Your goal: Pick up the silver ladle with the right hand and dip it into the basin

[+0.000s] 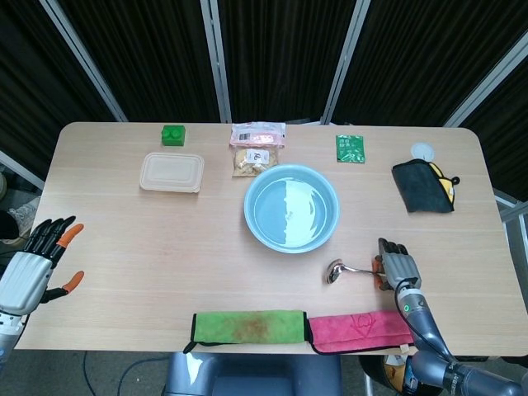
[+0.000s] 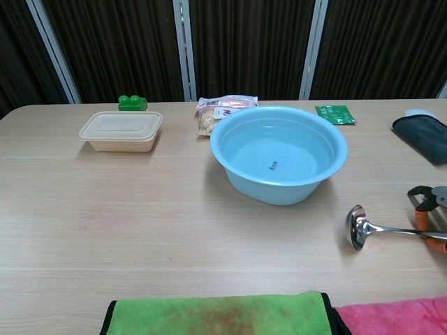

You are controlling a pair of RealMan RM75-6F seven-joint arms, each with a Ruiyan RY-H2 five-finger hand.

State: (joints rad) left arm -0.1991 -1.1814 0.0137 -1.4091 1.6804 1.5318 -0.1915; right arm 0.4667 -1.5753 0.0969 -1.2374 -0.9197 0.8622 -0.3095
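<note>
From the head view, my right robot hand [image 1: 398, 266] sits near the right front of the counter [image 1: 148, 239], its fingers closed around the handle of the silver ladle [image 1: 351, 270]. The ladle's bowl points left, toward the middle of the counter, and lies just in front of the light blue basin [image 1: 290, 208], apart from it. My left robot hand [image 1: 37, 264] hovers off the counter's left edge with its fingers spread and nothing in it. A green cloth [image 1: 247, 325] and a pink cloth [image 1: 360, 329] lie along the front edge.

From the chest view, only the fingertips of my right robot hand [image 2: 427, 213] show at the right border, gripping the ladle's handle. The silver ladle [image 2: 377, 227] reaches left with its bowl tipped on its side, low over the counter [image 2: 140, 209]; I cannot tell whether it touches. The basin [image 2: 278, 152] stands behind it, holding water.
</note>
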